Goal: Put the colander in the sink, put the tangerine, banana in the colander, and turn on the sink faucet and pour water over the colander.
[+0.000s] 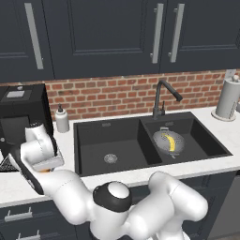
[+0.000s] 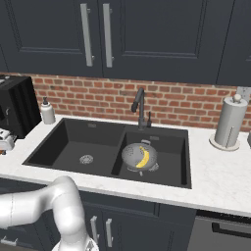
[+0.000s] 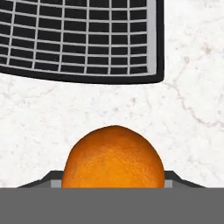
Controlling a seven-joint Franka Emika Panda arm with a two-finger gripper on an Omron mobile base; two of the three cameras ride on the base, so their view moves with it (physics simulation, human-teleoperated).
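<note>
While the colander (image 1: 168,142) sat in the sink's (image 1: 122,161) right basin with the banana (image 1: 170,142) inside, the gripper (image 3: 113,186) had its jaws clamped on the tangerine (image 3: 113,158) — over the left counter, colander well off rightward.

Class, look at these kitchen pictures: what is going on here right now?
The robot arm has reached left of the sink, and its gripper is closed around the tangerine above the white marble counter, near a black wire rack. The colander already sits in the right basin with the banana inside. The faucet shows no water.
</note>
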